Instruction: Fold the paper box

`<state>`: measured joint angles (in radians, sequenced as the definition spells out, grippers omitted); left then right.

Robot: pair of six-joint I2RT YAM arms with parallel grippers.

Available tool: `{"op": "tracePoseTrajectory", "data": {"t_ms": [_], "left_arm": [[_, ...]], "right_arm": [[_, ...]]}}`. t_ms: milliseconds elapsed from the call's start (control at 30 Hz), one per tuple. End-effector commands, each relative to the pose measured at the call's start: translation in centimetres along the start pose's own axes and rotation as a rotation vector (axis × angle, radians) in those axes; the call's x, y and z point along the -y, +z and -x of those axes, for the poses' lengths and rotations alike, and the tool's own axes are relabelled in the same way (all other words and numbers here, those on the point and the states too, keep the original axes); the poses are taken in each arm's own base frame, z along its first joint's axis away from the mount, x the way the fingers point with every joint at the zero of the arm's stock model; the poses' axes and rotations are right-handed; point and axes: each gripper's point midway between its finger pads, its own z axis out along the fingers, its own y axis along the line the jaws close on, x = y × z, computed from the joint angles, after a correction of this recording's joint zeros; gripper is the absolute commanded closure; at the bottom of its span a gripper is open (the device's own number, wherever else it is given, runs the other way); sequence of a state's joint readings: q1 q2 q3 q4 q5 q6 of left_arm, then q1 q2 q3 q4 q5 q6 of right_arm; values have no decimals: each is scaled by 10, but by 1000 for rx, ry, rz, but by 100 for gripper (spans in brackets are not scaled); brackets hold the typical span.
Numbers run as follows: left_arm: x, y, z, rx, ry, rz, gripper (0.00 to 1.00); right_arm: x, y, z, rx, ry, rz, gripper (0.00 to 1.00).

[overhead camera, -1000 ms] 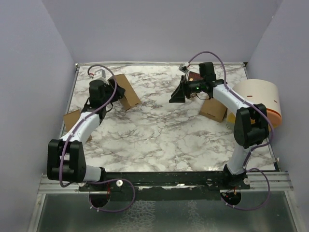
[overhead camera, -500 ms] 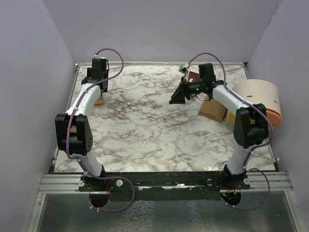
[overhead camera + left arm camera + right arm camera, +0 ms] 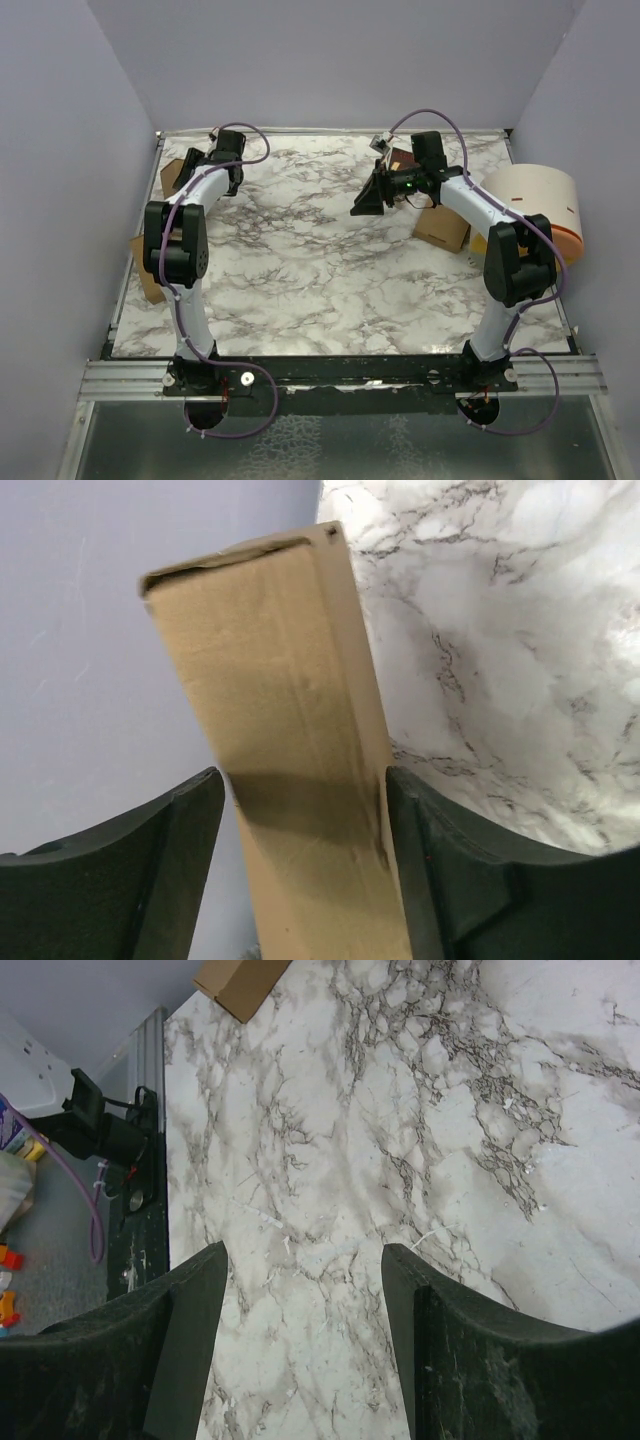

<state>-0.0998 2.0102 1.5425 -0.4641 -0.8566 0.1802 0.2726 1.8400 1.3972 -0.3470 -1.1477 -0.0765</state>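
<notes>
The paper box [image 3: 172,178] is plain tan cardboard and lies in the back left corner of the table, against the wall. In the left wrist view it [image 3: 270,650] runs as a long strip between my fingers, with the right finger at its edge and a small gap at the left finger. My left gripper [image 3: 196,165] [image 3: 303,780] is open wide, straddling the box. My right gripper [image 3: 365,197] [image 3: 302,1255] is open and empty, held above bare marble at the back middle of the table.
A second tan cardboard piece [image 3: 147,268] lies at the table's left edge, and also shows in the right wrist view [image 3: 240,980]. Another tan box [image 3: 443,227] sits under the right forearm. A dark reddish booklet [image 3: 405,158] and a white drum [image 3: 535,205] stand at the back right.
My left arm has swung further left along the back of the table, and the tan box has gone with it. The right arm has not moved.
</notes>
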Motion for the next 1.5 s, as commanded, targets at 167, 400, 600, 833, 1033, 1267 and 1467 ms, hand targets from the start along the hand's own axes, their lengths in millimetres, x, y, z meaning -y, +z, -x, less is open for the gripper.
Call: {"op": "tracePoseTrajectory", "data": {"t_ms": [167,400,600,833,1033,1267,1467], "left_arm": [[3,-15,19,27,-11,21,2],[32,-56,33,115,6,-120,1],[38,-83,33,182,-3,-215,2],[44,-101,32,253,-82,-378,17],[69,-112,35,260,-187,-637,24],[110,-137,29,262,-319,-1023,48],[137,-106,9,107,-369,-1122,78]], "right_arm": [[2,-1,-4,3,-3,15,37],[3,-1,-4,2,-4,13,36],[3,-2,-3,2,-7,10,36],[4,-1,-4,1,-7,9,36],[5,-1,-5,-1,-12,4,37],[6,-1,-6,-4,-13,2,37],[6,-1,-6,-3,-13,2,37]]}}
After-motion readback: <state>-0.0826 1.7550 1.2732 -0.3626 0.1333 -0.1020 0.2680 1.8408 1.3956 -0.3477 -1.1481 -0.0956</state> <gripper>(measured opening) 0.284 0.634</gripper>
